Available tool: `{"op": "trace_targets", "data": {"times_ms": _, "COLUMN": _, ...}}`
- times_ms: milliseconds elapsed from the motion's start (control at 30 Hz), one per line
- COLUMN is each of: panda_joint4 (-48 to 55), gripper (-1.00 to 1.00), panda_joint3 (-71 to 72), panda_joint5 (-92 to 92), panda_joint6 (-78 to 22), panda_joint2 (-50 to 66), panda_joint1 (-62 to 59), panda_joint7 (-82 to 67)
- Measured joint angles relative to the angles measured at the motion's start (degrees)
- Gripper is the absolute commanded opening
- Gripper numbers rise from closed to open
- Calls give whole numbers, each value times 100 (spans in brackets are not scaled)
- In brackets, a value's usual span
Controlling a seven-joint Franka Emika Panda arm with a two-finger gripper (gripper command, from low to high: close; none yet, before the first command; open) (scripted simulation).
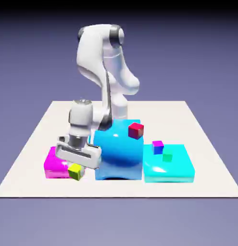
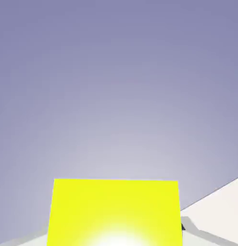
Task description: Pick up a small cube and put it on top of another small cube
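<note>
Lime cube (image 1: 75, 171) is sitting nearest the exterior view's lens, close to the table's (image 1: 39, 129) front edge and toward its left corner in that view, directly under the gripper (image 1: 76, 168). Filling the bottom of the hand view, the same lime cube (image 2: 115, 211) is appearing large and bright between the places where the finger tips belong, so the fingers are judged to be closed on it, though the tips themselves are mostly hidden; whether it is lifted clear of the table cannot be told. Just behind it, the magenta block (image 1: 54, 163) is lying low and flat. Further back, the big blue block (image 1: 118, 151) is carrying a small red cube (image 1: 136, 129) near its back right corner, while the cyan block (image 1: 168, 166) to the exterior view's right is carrying a small purple cube (image 1: 157, 145) and a small green cube (image 1: 167, 155), which are nearly touching.

Risks, as judged: a shallow grip could be letting the cube slip or twist during transport; a low carrying path could be striking the tall blue block; and an off-centre release onto so small a target cube could be toppling both.

White, matte table surface is lying on a plain blue-violet ground, darkening toward the top.
</note>
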Motion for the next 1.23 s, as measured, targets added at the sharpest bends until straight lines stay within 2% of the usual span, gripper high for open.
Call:
{"op": "trace_targets", "data": {"times_ms": 333, "panda_joint4": -934, "gripper": -100, "panda_joint3": 1894, "panda_joint5": 998, "panda_joint6": -1493, "panda_joint2": -2060, "panda_joint1": 1140, "panda_joint7": 2377}}
{"op": "trace_targets", "data": {"times_ms": 667, "panda_joint4": -2131, "gripper": -100, "panda_joint3": 2983, "panda_joint5": 2321, "panda_joint6": -2009, "panda_joint2": -3647, "panda_joint1": 1726, "panda_joint7": 4872}}
{"op": "trace_targets", "data": {"times_ms": 800, "panda_joint4": -2559, "gripper": -100, "panda_joint3": 3658, "panda_joint5": 2730, "panda_joint6": -2497, "panda_joint2": -4457, "panda_joint1": 2096, "panda_joint7": 5780}}
{"op": "trace_targets", "data": {"times_ms": 867, "panda_joint4": -2562, "gripper": -100, "panda_joint3": 3663, "panda_joint5": 2732, "panda_joint6": -2500, "panda_joint2": -4462, "panda_joint1": 2099, "panda_joint7": 5786}}
{"op": "trace_targets", "data": {"times_ms": 1167, "panda_joint4": -2821, "gripper": -100, "panda_joint3": 5405, "panda_joint5": 2463, "panda_joint6": -1159, "panda_joint2": -3798, "panda_joint1": 231, "panda_joint7": 6112}}
{"op": "trace_targets", "data": {"times_ms": 1200, "panda_joint4": -2829, "gripper": 100, "panda_joint3": 5454, "panda_joint5": 2455, "panda_joint6": -1122, "panda_joint2": -3779, "panda_joint1": 180, "panda_joint7": 6121}}
{"op": "trace_targets", "data": {"times_ms": 1233, "panda_joint4": -2828, "gripper": 100, "panda_joint3": 5453, "panda_joint5": 2456, "panda_joint6": -1128, "panda_joint2": -3779, "panda_joint1": 180, "panda_joint7": 6120}}
